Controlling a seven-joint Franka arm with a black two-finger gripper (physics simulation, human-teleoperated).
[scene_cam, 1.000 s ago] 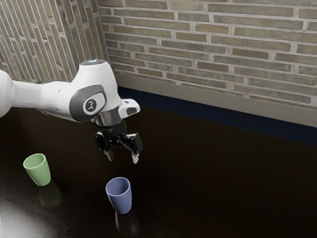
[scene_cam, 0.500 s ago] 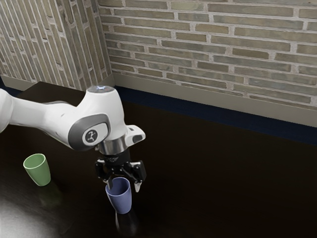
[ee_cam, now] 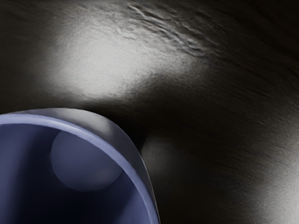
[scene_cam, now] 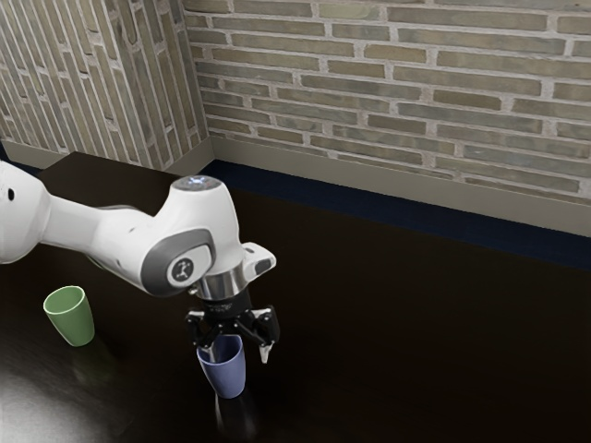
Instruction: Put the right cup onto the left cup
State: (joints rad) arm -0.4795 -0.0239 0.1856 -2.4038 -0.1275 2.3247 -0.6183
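Come a little lower since the earlier frame, and also slightly toward the exterior view's right, with the black gripper (scene_cam: 239,353) now at the mouth of the blue cup (scene_cam: 226,377). Jaws released and standing apart, with nothing grasped. Can see one fingertip at the cup's opening, and the other outside the rim, on the exterior view's right, apart from the cup's wall. Cannot tell exactly how deep the first one reaches.

As for the blue cup, standing upright on the dark table (scene_cam: 416,351), in the same place as before. In the wrist view, can look into its open mouth, down to the round bottom, with pale shine on the table beside it.

Also upright on the table, and likewise unmoved: the green cup (scene_cam: 71,318), toward the exterior view's left, well apart from the blue cup. Behind the table, a brick wall (scene_cam: 397,83).
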